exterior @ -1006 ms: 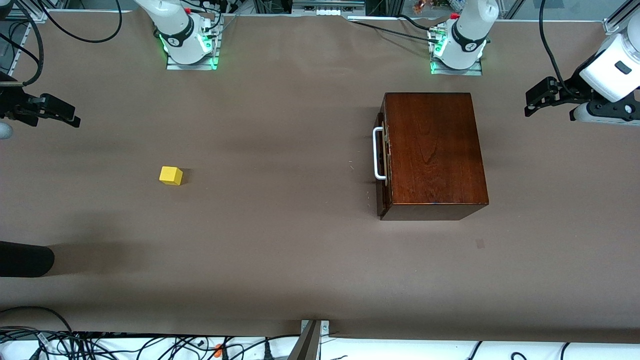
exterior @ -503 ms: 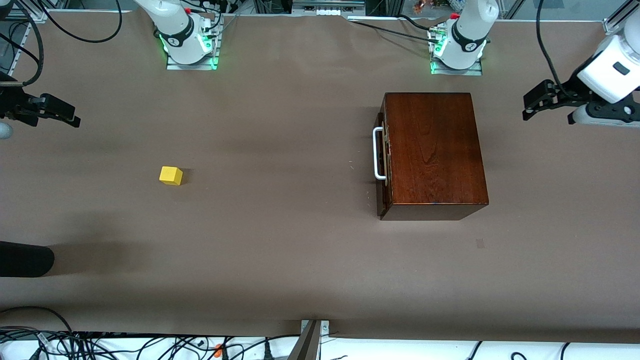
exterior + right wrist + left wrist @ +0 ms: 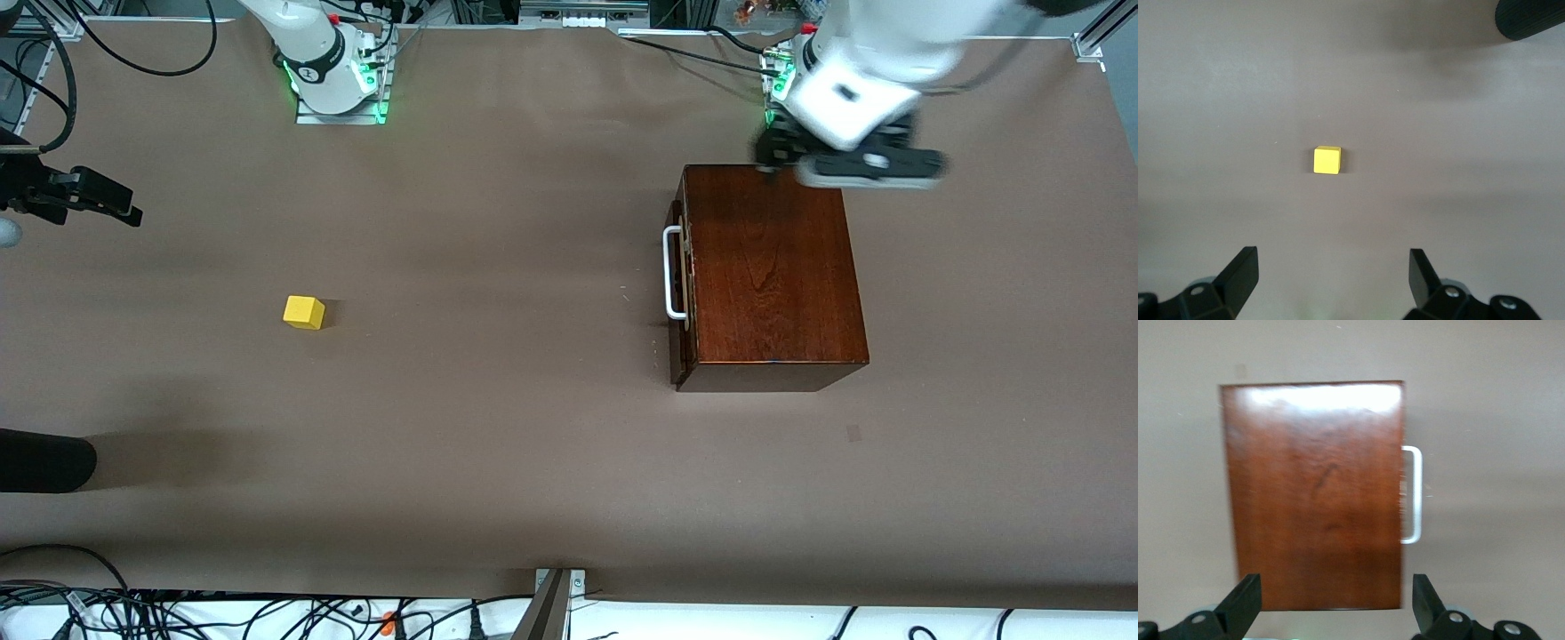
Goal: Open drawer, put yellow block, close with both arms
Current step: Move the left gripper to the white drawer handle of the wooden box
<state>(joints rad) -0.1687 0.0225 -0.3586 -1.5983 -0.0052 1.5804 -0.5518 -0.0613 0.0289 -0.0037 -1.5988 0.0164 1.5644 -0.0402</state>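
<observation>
The dark mahogany box (image 3: 772, 271) stands toward the left arm's end of the table, its drawer shut, with the white handle (image 3: 673, 272) facing the table's middle. In the left wrist view the box (image 3: 1315, 497) and handle (image 3: 1413, 495) show whole. My left gripper (image 3: 770, 156) hovers over the box's edge nearest the arm bases, open and empty (image 3: 1336, 590). The yellow block (image 3: 304, 312) lies on the bare table toward the right arm's end. My right gripper (image 3: 120, 203) waits near that table end, open and empty (image 3: 1333, 263), with the block (image 3: 1327, 160) on the table below it.
A black rounded object (image 3: 44, 462) juts in at the table's edge, nearer the front camera than the block; it also shows in the right wrist view (image 3: 1531, 20). Cables lie along the front edge (image 3: 267, 613). Brown table lies between block and box.
My left arm has swung fast from the table's end to over the box's edge nearest the bases. The right arm, block and box have not moved.
</observation>
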